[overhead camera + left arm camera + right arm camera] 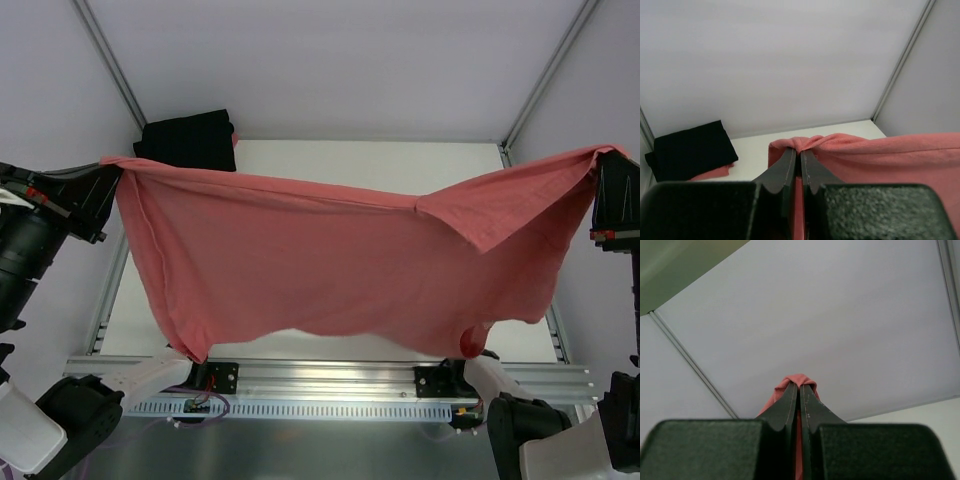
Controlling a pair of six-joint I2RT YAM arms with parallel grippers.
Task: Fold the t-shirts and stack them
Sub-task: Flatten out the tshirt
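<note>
The coral-red t-shirt [330,255] hangs stretched in the air between my two grippers, sagging in the middle above the white table. My left gripper [108,172] is shut on its left corner, seen bunched at the jaw tips in the left wrist view [799,150]. My right gripper [600,160] is shut on its right corner, with red cloth [799,380] wrapped over the tips in the right wrist view. The black t-shirt [188,140] lies folded at the table's far left corner, and it also shows in the left wrist view [690,150].
A bit of red cloth [715,172] peeks from under the black shirt. The white table [370,165] is enclosed by white walls with metal frame posts [540,85]. An aluminium rail [330,375] runs along the near edge.
</note>
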